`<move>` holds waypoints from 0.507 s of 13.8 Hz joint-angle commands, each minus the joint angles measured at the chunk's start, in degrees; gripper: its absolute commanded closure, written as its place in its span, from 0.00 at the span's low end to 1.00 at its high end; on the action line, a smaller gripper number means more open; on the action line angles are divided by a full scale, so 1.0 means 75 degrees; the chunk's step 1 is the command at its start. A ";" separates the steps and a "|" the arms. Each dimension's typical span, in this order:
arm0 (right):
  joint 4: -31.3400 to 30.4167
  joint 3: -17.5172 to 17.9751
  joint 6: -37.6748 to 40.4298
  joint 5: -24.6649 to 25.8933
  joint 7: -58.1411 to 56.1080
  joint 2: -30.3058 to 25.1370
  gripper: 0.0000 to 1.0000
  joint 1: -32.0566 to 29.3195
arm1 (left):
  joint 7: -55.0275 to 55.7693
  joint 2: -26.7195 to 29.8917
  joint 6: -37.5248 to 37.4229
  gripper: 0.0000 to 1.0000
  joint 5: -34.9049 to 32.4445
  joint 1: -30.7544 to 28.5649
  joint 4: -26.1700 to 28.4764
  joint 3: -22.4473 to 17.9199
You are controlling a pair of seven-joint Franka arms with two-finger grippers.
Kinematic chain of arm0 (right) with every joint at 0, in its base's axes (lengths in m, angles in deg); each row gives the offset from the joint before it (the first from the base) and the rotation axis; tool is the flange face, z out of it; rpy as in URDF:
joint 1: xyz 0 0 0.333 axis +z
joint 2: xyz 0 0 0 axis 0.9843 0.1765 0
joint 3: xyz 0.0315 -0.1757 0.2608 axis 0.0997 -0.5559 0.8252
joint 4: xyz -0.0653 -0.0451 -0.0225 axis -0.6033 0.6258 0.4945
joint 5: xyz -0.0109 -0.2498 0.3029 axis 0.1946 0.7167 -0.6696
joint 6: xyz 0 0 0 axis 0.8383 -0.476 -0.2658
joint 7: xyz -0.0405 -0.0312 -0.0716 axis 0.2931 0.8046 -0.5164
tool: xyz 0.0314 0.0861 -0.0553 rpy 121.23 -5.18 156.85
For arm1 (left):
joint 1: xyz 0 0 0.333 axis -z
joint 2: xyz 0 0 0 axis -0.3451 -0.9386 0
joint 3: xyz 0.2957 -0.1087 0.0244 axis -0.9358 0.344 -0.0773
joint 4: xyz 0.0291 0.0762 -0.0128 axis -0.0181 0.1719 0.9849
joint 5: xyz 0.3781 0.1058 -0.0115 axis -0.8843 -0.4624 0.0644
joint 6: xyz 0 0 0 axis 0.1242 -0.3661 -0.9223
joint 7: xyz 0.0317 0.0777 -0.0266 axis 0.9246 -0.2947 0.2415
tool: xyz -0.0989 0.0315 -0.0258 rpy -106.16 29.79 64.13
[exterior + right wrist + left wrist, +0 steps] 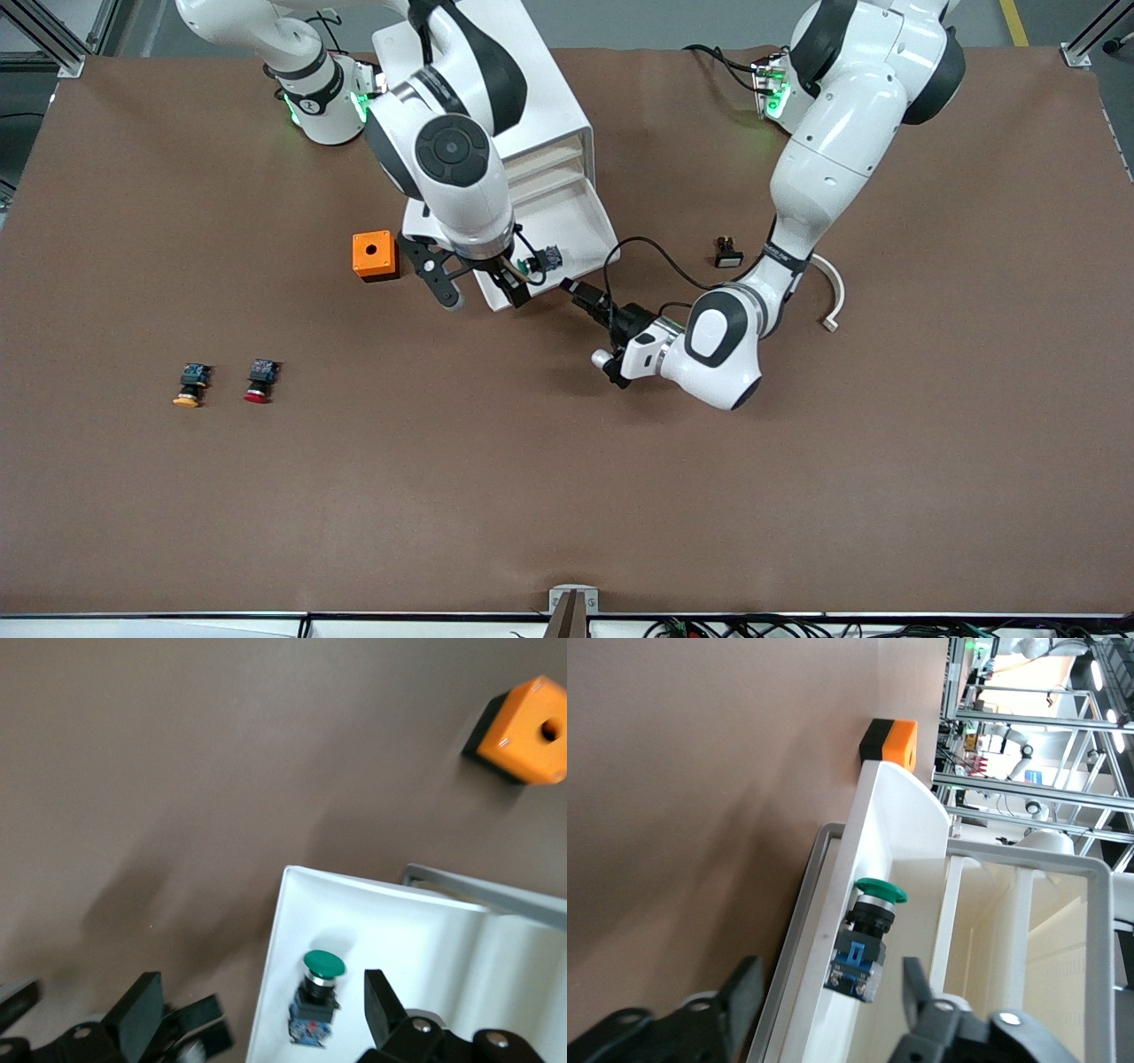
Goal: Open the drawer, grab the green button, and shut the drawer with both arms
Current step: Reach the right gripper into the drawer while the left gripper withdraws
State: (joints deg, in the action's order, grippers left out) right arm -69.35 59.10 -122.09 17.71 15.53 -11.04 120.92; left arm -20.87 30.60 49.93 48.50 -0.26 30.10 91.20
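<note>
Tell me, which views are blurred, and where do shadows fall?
Right wrist view: soft motion blur, worst on the orange box; the green button shadows the drawer. Left wrist view: sharp on the button, background soft. Front view: sharp; faint arm shadows on the table.

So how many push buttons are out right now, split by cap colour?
Green cap: 1, the green button lying in the open drawer
Red cap: 1, the red button on the table
Yellow-orange cap: 1, the yellow-orange button beside the red one
Total: 3
</note>
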 commanded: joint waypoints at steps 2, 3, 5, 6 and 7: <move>-0.0709 -0.0073 -0.0668 -0.0445 0.0423 0.0038 0.00 0.0228 | 0.0148 0.0181 -0.0119 0.00 -0.1309 -0.0289 -0.0369 -0.0084; -0.0709 -0.0073 -0.0657 -0.0749 0.0423 0.0074 0.00 0.0205 | 0.0160 0.0227 -0.0119 0.00 -0.1695 -0.0336 -0.0439 -0.0096; -0.0779 -0.0073 -0.0622 -0.0905 0.0435 0.0191 0.00 0.0228 | 0.0160 0.0286 -0.0119 0.00 -0.2213 -0.0419 -0.0475 -0.0340; -0.0838 -0.0073 -0.0621 -0.0963 0.0447 0.0250 0.00 0.0228 | 0.0160 0.0379 -0.0119 0.00 -0.2482 -0.0419 -0.0475 -0.0504; -0.0908 -0.0073 -0.0621 -0.1033 0.0447 0.0262 0.00 0.0251 | 0.0160 0.0531 -0.0119 0.00 -0.2786 -0.0384 -0.0487 -0.0703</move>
State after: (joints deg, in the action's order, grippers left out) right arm -75.00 59.05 -126.59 11.70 18.01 -9.26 122.08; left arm -20.49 32.32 49.81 31.32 -3.60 26.43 88.23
